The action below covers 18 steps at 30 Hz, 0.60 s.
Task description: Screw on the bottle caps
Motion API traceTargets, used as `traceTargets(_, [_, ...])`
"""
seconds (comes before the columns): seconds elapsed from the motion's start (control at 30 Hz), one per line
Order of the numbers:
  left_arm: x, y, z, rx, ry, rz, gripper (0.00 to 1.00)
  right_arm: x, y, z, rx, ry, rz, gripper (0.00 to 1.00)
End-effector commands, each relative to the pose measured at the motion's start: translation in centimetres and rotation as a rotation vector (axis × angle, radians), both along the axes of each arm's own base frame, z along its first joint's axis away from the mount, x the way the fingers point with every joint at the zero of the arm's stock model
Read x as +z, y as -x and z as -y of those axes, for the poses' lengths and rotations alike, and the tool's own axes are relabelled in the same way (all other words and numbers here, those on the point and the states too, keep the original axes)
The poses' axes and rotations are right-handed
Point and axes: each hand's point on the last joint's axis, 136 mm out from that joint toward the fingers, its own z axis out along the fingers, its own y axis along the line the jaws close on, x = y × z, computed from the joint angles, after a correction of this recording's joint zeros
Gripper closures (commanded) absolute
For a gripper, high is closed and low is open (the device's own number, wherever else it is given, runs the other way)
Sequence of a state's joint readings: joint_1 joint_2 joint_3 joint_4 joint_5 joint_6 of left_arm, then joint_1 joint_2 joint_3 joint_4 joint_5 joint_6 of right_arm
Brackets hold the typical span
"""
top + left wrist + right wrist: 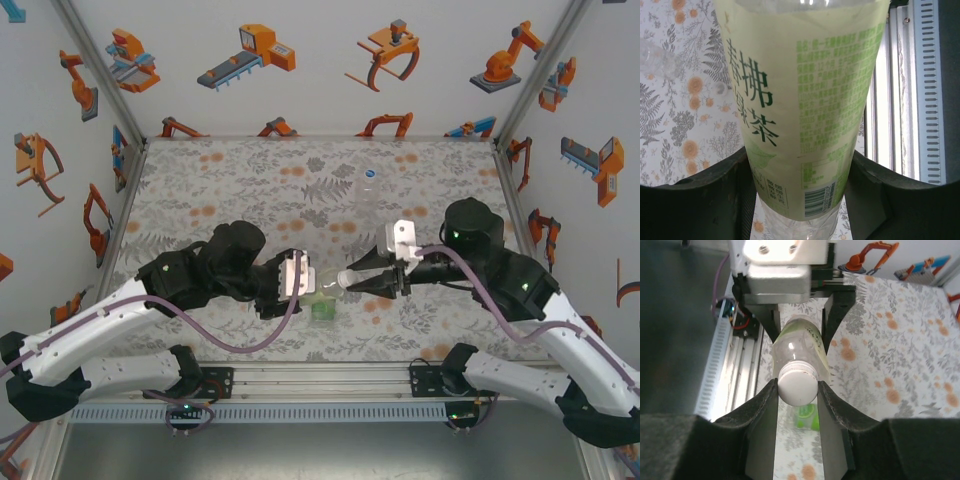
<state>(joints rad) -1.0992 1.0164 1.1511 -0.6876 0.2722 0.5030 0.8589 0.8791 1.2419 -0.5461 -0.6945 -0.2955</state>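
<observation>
My left gripper [800,200] is shut on a clear bottle with a pale yellow-green label [805,100], holding it sideways above the table. In the top view this bottle [326,283] points its neck to the right from the left gripper [298,276]. A white cap [797,384] sits on the neck of that bottle [800,342]. My right gripper [797,390] is shut on the cap, both fingers touching its sides; it meets the neck in the top view too [350,282]. A bottle with a bright green label [323,308] lies on the table just below. An unlabelled clear bottle [370,190] stands further back.
The flower-patterned table mat [220,190] runs back to the enclosure walls. A metal rail [320,380] lines the near edge, in front of the held bottle. The green-labelled bottle [807,417] lies under the held bottle.
</observation>
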Motion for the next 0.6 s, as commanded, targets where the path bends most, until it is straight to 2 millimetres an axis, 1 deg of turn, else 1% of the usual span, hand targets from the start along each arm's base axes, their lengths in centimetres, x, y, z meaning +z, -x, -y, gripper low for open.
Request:
traceTargets(0.0, [0.8,-0.9,0.0,0.052,0.039,0.034,0.95,1.4,-2.0,-0.5,-0.149,-0.104,-0.26,1.0])
traceTargets(0.07, [0.9,-1.0,0.1,0.057,0.044,0.04,0.95,1.6,-3.0,-0.5,-0.24,-0.163,-0.403,1.0])
traceTargets(0.17, [0.5,-1.1,0.2,0.06,0.036,0.04,0.95,1.1,-5.3,0.1,-0.439,-0.236,-0.608,1.0])
traceTargets(0.23, [0.3,-1.3,0.3,0.063,0.028,0.037,0.95,0.2,-7.2,1.3,-0.614,-0.264,-0.789,1.0])
traceTargets(0.3, [0.1,-1.4,0.4,0.066,0.022,0.036,0.95,-1.8,-8.7,2.5,-0.798,-0.264,-1.019,1.0])
traceTargets(0.4, [-0.1,-1.5,0.6,0.066,0.014,0.032,0.95,-4.4,-8.8,3.2,-0.963,-0.23,-1.306,1.0])
traceTargets(0.47, [-0.2,-1.6,0.7,0.068,0.008,0.035,0.95,-5.0,-8.7,3.1,-1.011,-0.238,-1.411,1.0])
traceTargets(0.5, [-0.2,-1.6,0.7,0.069,0.006,0.036,0.95,-4.8,-8.7,2.6,-0.999,-0.244,-1.441,1.0])
traceTargets(0.57, [-0.2,-1.7,0.7,0.074,0.007,0.04,0.95,-4.3,-8.9,1.7,-0.981,-0.24,-1.442,1.0])
